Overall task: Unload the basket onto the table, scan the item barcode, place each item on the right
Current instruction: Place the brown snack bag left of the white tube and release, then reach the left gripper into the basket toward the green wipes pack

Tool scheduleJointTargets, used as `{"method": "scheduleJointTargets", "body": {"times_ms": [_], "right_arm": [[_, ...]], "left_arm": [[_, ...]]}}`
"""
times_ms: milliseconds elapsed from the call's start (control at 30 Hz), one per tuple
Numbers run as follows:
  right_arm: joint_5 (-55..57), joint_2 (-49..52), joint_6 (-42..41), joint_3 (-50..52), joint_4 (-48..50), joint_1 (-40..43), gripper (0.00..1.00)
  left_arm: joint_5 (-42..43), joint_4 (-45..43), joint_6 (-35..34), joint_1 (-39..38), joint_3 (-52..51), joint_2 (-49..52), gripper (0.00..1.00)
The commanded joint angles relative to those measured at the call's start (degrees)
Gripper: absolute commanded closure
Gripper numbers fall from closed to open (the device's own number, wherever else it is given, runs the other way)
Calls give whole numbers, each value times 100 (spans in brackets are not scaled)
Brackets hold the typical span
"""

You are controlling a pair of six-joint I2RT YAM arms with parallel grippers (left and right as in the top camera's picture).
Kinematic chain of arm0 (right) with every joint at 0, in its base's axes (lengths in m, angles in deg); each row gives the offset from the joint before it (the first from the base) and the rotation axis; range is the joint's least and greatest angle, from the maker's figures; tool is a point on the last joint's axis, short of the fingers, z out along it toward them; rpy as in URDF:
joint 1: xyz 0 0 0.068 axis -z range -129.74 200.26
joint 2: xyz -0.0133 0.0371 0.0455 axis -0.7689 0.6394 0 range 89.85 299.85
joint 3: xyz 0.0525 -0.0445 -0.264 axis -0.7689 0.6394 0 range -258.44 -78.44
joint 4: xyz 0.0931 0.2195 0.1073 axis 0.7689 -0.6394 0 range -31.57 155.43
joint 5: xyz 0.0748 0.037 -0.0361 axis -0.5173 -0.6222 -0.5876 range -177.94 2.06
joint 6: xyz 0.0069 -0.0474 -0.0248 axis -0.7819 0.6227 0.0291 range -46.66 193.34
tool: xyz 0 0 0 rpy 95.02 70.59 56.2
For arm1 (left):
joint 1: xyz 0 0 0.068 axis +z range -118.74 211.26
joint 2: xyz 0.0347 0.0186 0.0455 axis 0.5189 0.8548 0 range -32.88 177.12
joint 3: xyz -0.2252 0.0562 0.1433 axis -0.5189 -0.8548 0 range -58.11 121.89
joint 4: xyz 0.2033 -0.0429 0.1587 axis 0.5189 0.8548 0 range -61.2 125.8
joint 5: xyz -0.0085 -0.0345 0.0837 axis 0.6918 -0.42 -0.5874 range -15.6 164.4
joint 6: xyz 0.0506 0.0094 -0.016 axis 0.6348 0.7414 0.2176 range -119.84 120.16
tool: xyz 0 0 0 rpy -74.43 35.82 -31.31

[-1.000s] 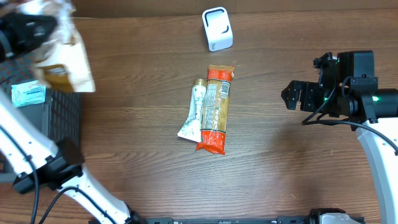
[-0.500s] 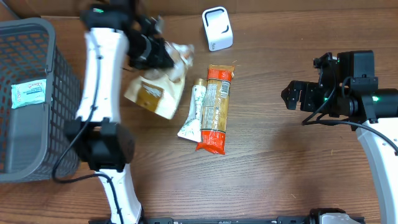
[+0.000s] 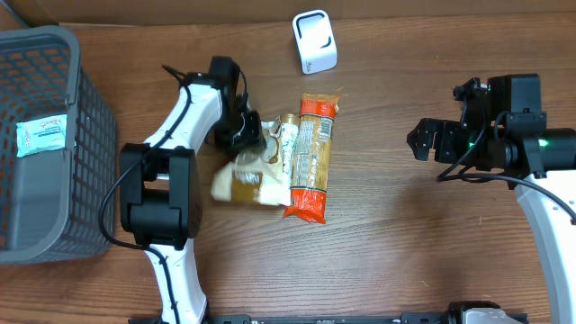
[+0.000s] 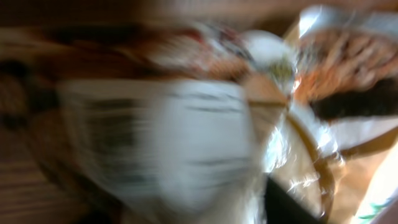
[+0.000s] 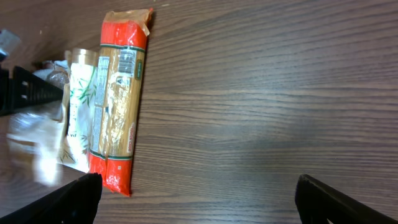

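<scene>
A tan snack bag with a white label lies on the table, against the left side of a white tube. My left gripper sits over the bag's upper end; whether its jaws still hold the bag is not visible. The left wrist view is smeared by motion and shows the bag's white striped label close up. The white barcode scanner stands at the back centre. My right gripper hovers open at the right, empty, its fingers wide apart in the right wrist view.
An orange pasta pack lies beside the tube, and both the pack and the tube show in the right wrist view. A grey basket at the far left holds a blue-and-white packet.
My left arm swung from over the basket to the table's middle with the tan bag, which now lies beside the tube. The right arm has not moved.
</scene>
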Motion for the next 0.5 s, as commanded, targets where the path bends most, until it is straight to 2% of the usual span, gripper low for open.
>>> {"method": "scheduleJointTargets", "body": {"times_ms": [0,33,233,467], "right_arm": [[39,-2,7,55,63,-26,0],[37,-2,7,55,81,-26,0],[37,-2,4,55,120,-26,0],[37,-2,4,55,122,-26,0]], "left_arm": [[175,42,-177,-127,-155,-39,4],[175,55,-177,-153,-153,-42,0],[101,295,-125,-160,269,-251,0],[-354,1497,533,195,2374,-852,0]]}}
